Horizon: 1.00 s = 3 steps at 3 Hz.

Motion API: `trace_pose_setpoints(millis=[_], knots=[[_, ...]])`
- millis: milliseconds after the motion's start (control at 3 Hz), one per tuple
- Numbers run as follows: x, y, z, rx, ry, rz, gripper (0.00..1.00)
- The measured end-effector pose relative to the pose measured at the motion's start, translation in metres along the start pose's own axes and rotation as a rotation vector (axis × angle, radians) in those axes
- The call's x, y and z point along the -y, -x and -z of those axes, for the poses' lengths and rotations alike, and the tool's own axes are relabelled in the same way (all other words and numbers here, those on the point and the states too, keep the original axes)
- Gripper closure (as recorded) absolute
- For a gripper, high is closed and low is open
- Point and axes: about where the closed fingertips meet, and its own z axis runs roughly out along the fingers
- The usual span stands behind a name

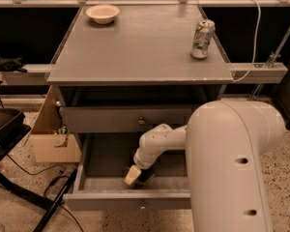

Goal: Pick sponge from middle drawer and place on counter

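The middle drawer is pulled open below the counter. My gripper reaches down into the drawer, close to its front wall and a little left of centre. A small dark block, the sponge, lies on the drawer floor right at the gripper's tip. I cannot tell whether the gripper holds it or only touches it. My arm's large white link covers the drawer's right part.
A pale bowl stands at the counter's back left and a soda can at its right edge. The upper drawer is closed. A cardboard box, a black seat and floor cables are at the left.
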Motion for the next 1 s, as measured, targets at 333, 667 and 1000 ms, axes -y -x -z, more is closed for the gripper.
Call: trace_pose_setpoints(millis=[333,667,1000], knots=[[-0.002,-0.021,-0.015,0.010,-0.033,0.003,0.00],[-0.012,-0.036,-0.036,0.002,-0.010,0.007,0.18],[-0.012,-0.036,-0.035,0.002,-0.011,0.007,0.42]])
